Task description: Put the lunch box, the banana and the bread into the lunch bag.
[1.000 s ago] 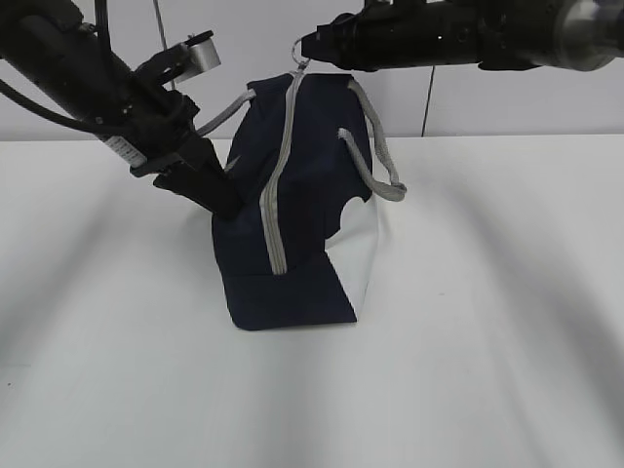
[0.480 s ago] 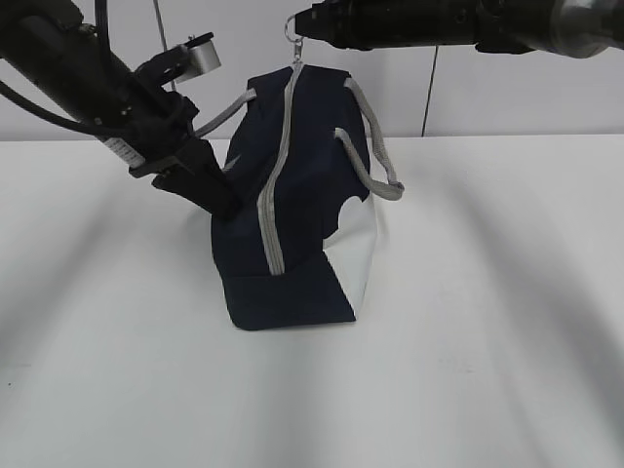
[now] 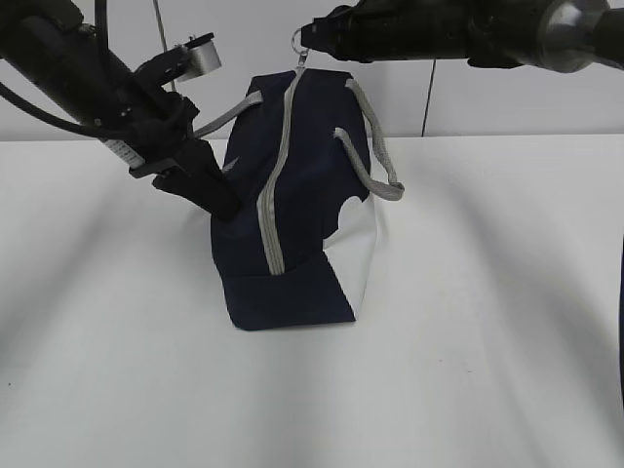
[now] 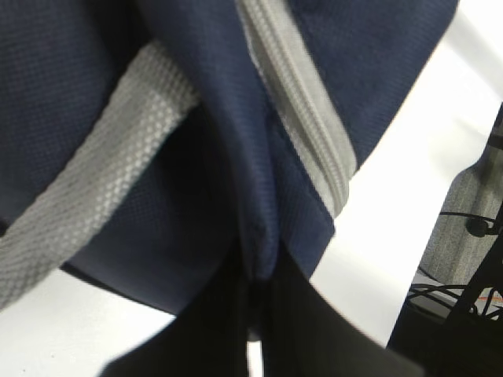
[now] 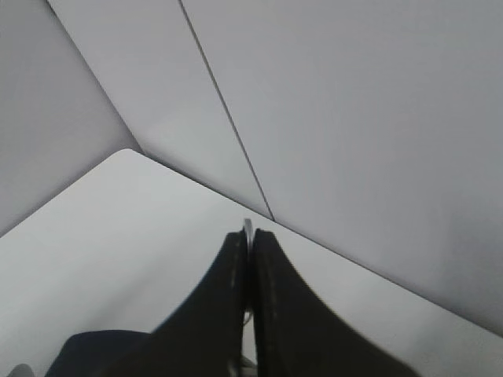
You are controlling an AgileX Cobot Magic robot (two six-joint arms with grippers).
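Observation:
The navy lunch bag [image 3: 302,185] with a white lower panel stands tall on the white table, its grey zipper [image 3: 274,185] running down the near face and looking closed. My left gripper [image 3: 222,200] is shut on a fold of the bag's fabric [image 4: 263,243] at its left side. My right gripper [image 3: 310,41] is shut on the zipper's ring pull [image 3: 300,42] above the bag's top; a sliver of the ring [image 5: 248,229] shows between its fingertips. The lunch box, the banana and the bread are not in view.
Grey strap handles hang off the bag, one at the right [image 3: 382,171] and one toward the left arm [image 3: 229,112]. A white wall with a dark seam [image 3: 429,97] stands behind the table [image 3: 468,322].
My right gripper rose with the ring pull and shifted left, then came back slightly right and down. The left gripper and the bag's base have stayed put.

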